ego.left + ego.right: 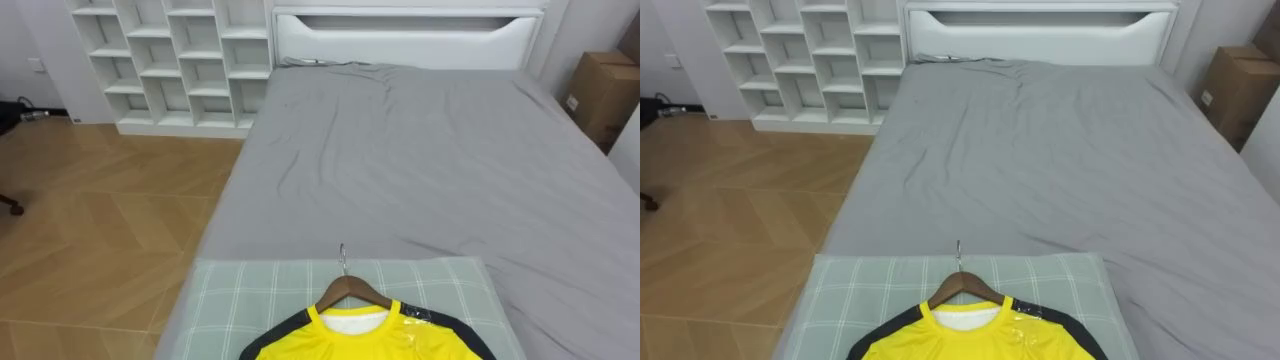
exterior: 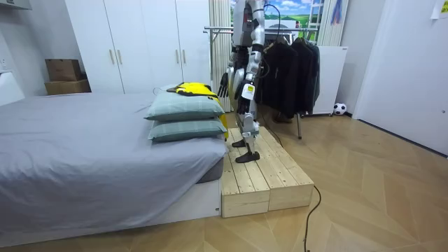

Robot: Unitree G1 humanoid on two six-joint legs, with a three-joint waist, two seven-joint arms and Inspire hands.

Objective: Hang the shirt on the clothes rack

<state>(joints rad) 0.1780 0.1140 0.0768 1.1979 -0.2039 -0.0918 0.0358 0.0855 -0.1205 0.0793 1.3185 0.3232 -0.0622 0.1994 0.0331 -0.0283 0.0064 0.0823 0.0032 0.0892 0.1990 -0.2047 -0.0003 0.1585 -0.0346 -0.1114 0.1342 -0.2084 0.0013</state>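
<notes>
You see the yellow shirt (image 1: 360,335) with dark sleeves lying flat at the foot end of the bed (image 1: 420,160), on top of a green checked pillow (image 1: 250,300). A wooden hanger (image 1: 352,288) is already inside the shirt's collar, and its metal hook points toward the headboard (image 1: 405,40). In the room view this pillow lies on a second pillow (image 2: 185,130), also on the foot end of the bed.

The robot stands on a wooden platform (image 2: 266,178) that is pushed against the foot of the bed, and it faces the bed. Its left robot hand (image 2: 246,98) hangs beside its body, apart from the shirt. Its right robot hand (image 2: 225,82) is just beside the foot end of the bed, near the shirt. Both are open.

Past the foot of the bed, behind the robot, stands a clothes rack (image 2: 294,70) with dark garments on it.
</notes>
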